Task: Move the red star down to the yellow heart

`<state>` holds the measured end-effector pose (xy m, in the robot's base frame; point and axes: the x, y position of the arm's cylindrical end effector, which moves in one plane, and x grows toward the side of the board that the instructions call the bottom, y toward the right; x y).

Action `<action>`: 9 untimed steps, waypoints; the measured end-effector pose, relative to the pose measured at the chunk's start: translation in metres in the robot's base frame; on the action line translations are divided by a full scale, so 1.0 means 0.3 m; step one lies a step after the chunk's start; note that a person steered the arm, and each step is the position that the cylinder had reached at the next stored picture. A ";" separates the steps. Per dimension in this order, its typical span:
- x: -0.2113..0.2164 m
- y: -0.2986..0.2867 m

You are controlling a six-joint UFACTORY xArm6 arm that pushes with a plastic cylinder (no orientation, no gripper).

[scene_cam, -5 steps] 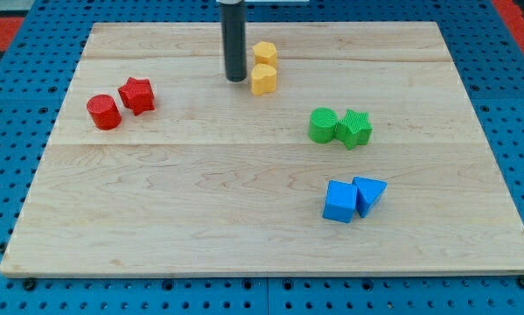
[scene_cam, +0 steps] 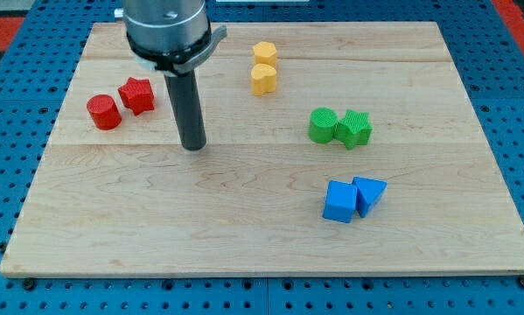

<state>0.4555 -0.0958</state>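
Note:
The red star [scene_cam: 137, 94] lies at the board's upper left, close to a red cylinder [scene_cam: 103, 112] on its left. The yellow heart [scene_cam: 263, 80] lies at the upper middle, just below a yellow hexagon [scene_cam: 264, 54]. My tip [scene_cam: 192, 146] rests on the board to the right of and below the red star, apart from it, and to the left of and below the yellow heart. The rod rises from the tip to the arm's grey end at the view's top.
A green cylinder [scene_cam: 323, 125] and a green star [scene_cam: 355, 129] touch at the right middle. A blue cube [scene_cam: 338, 201] and a blue triangular block [scene_cam: 369, 193] touch at the lower right. The wooden board [scene_cam: 244, 236] lies on a blue pegboard.
My tip has moved down and to the left, from beside the yellow heart to a spot below and right of the red star. No block has moved.

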 end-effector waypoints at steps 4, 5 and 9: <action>-0.192 -0.639; -0.309 -0.523; -0.393 -0.070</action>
<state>0.3376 -0.1169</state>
